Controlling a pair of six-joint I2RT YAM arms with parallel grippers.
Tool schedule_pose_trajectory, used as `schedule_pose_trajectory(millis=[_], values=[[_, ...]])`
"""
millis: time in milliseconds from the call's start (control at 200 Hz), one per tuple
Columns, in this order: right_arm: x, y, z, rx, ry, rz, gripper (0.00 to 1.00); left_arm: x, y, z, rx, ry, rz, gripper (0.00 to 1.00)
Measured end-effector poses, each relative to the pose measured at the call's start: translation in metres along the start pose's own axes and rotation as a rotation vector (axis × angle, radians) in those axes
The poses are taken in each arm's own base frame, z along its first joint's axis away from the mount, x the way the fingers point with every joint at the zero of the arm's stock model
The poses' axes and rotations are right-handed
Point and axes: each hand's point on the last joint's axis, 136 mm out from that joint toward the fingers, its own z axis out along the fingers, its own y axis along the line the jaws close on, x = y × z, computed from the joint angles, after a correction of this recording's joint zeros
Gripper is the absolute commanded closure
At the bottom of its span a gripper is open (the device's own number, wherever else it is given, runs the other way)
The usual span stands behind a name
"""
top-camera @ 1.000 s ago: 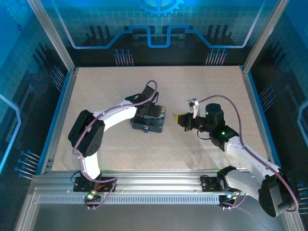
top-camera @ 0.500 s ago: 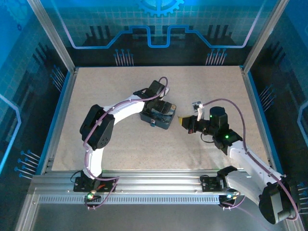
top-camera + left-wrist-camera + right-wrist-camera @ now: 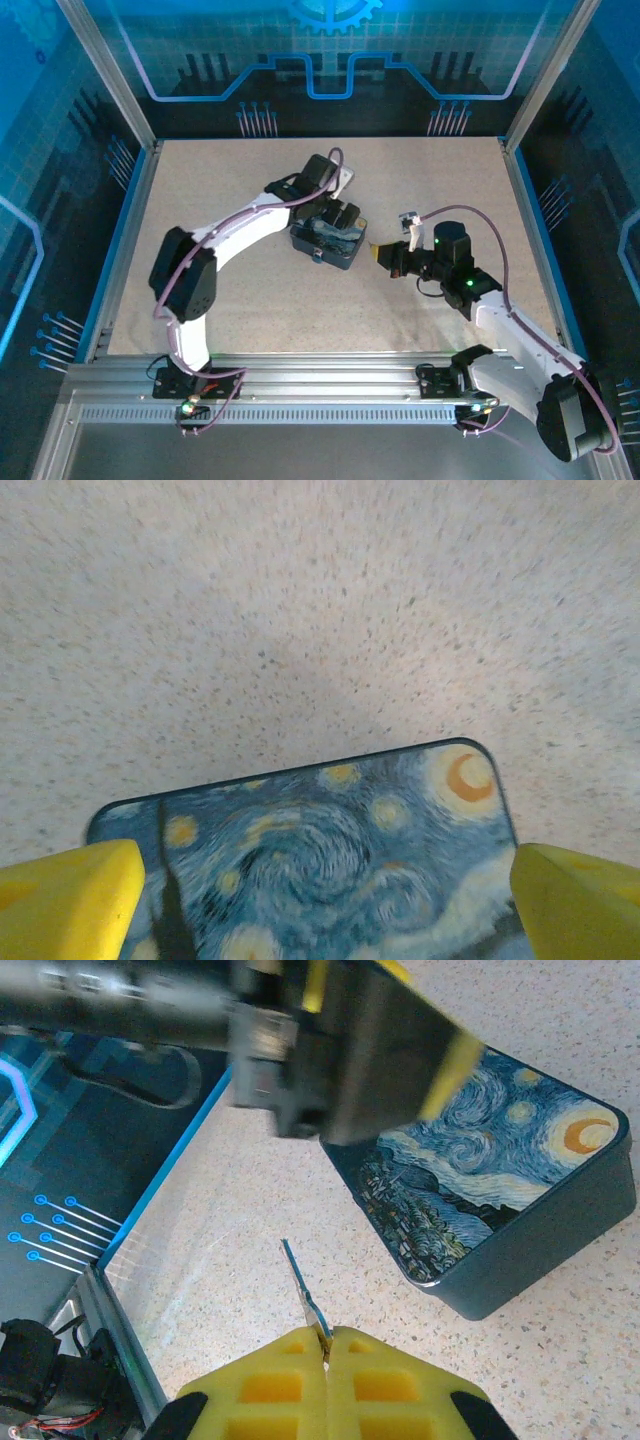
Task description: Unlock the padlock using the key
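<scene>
A thin dark-grey key (image 3: 303, 1292) sticks out from my right gripper (image 3: 327, 1348), which is shut on it. The key's tip points at the bare table just short of the dark-blue night-sky tin (image 3: 500, 1170). In the top view my right gripper (image 3: 381, 252) sits close to the tin's right end (image 3: 345, 248). My left gripper (image 3: 320, 920) hangs open over the tin lid (image 3: 330, 850), its yellow fingers (image 3: 65, 900) spread to the lid's two ends. A tiny pale speck (image 3: 318, 256) on the tin's near wall may be the padlock; it is too small to tell.
The speckled table (image 3: 250, 300) is bounded by a blue rim and metal posts. My left arm (image 3: 240, 230) arches over the table's middle left. The aluminium rail (image 3: 320, 385) runs along the near edge.
The tin has slid right and turned under my left gripper. My left arm's elbow swung right, then back left. My right gripper with the key shifted slightly right and nearer.
</scene>
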Motion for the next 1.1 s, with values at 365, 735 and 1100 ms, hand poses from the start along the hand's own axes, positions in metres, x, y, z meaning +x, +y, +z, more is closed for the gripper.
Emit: schedule_pose_trajectory(millis=[365,735,1100], values=[[0.012,-0.014,0.024,0.007,0.060,0.060,1.00,0.060,0.024,-0.082,0.075,-0.185,-0.212,0.03],[0.000,-0.027,0.085,-0.007,0.111,0.131,1.00,0.151,0.012,-0.046,0.255,-0.139,-0.471,0.10],[-0.012,-0.044,0.130,0.011,0.143,0.164,1.00,0.161,0.003,0.002,0.339,-0.119,-0.536,0.21]])
